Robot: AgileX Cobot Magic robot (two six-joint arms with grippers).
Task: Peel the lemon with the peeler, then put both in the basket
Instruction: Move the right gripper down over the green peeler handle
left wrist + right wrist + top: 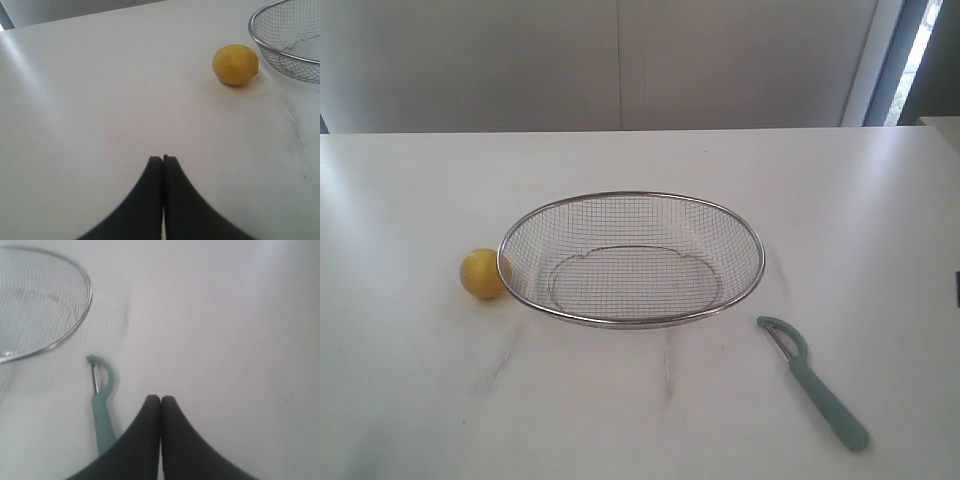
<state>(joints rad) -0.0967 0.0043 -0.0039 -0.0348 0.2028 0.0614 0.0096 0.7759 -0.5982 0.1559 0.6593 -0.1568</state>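
The yellow lemon rests on the white table, touching the left rim of the wire-mesh basket. In the left wrist view the lemon lies well ahead of my left gripper, which is shut and empty; the basket rim shows beyond it. The teal peeler lies flat to the front right of the basket. My right gripper is shut with nothing in it, well above the table and the peeler, whose handle end it hides. Only a sliver of my right arm appears in the exterior view.
The basket holds nothing. Faint grey scuff marks streak the table in front of it. A pale wall and a window strip stand behind the table's far edge.
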